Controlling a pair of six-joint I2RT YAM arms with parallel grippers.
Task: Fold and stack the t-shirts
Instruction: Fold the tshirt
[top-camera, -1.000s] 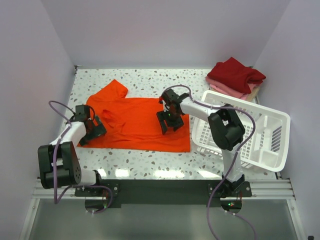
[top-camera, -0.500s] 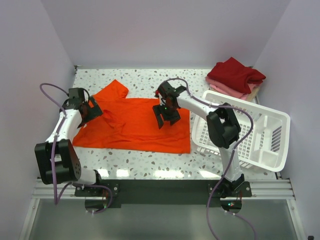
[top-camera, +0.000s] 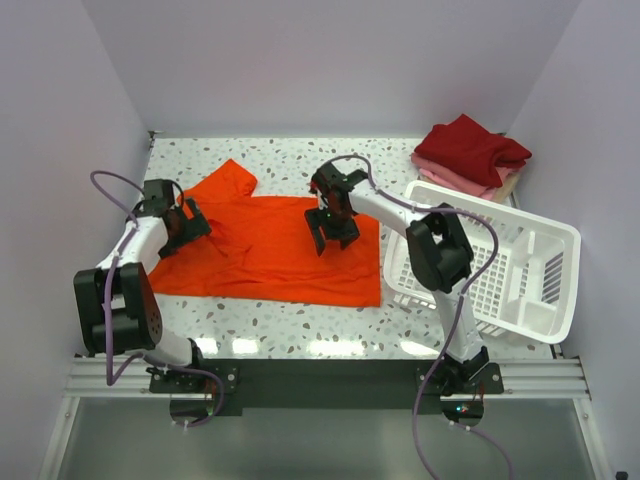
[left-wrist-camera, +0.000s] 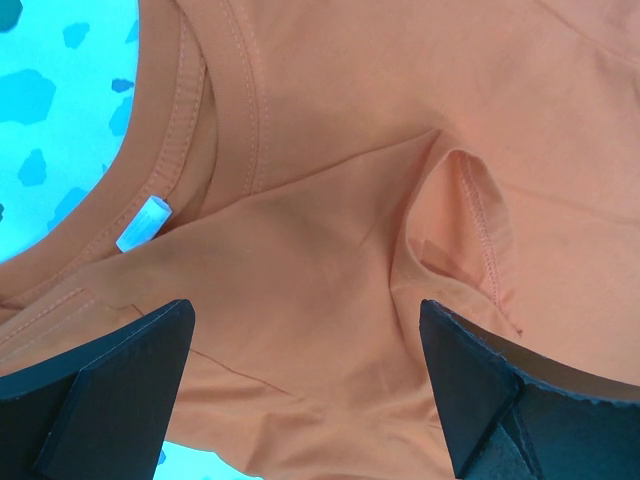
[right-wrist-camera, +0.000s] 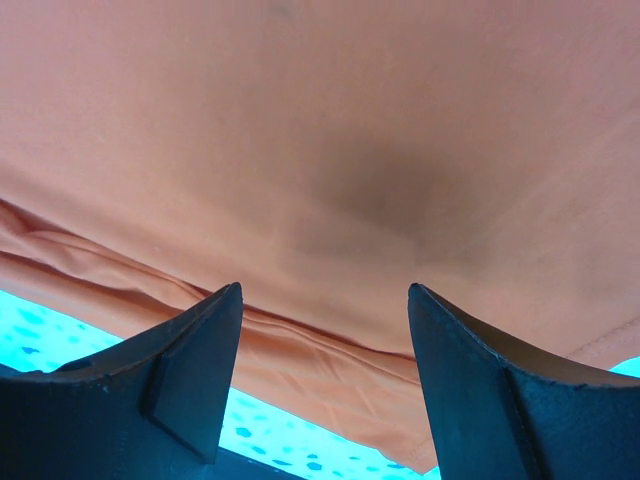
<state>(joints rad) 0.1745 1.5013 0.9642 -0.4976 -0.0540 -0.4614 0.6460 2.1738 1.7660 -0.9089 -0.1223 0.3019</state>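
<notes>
The bright orange-red t-shirt (top-camera: 265, 250) lies spread on the speckled table, one sleeve pointing to the back left. My left gripper (top-camera: 183, 226) is open over the shirt's left part, by the collar (left-wrist-camera: 185, 90) and its white tag (left-wrist-camera: 145, 222). My right gripper (top-camera: 333, 228) is open over the shirt's right part, about midway between its back and front edges; the cloth (right-wrist-camera: 330, 150) fills its view with a folded hem below. Neither holds cloth. A stack of folded shirts stands at the back right: dark red (top-camera: 472, 148) on pink (top-camera: 452, 180) on beige (top-camera: 508, 185).
A white plastic lattice basket (top-camera: 515, 270) lies tilted at the right, right of the shirt's edge and in front of the stack. Walls close in the table on the left, back and right.
My left gripper moved from the shirt's front left corner back toward the collar. My right gripper moved a little back and left over the shirt. The shirt lies almost as before.
</notes>
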